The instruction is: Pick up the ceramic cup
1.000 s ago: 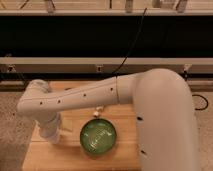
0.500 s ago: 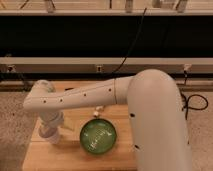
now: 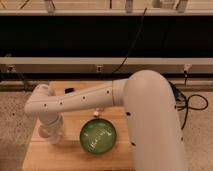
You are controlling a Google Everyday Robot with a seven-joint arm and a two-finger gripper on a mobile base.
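Arm: I saw my big white arm (image 3: 95, 97) reaching across the table (image 3: 70, 157) toward its left end.
Claw: The claw (image 3: 51, 134) pointed down, just left of the green plate (image 3: 98, 136). I could not tell its grip at all.
Cup: I could not pick out the ceramic cup for sure. A pale round shape sat right under the claw, left of the plate. I guessed that was it.
Other thing: A tiny white bit (image 3: 96, 114) lay just above the plate.
Done: I judged the reach was mostly done, since the claw was low.
Left: I still had to grab the cup and lift it.
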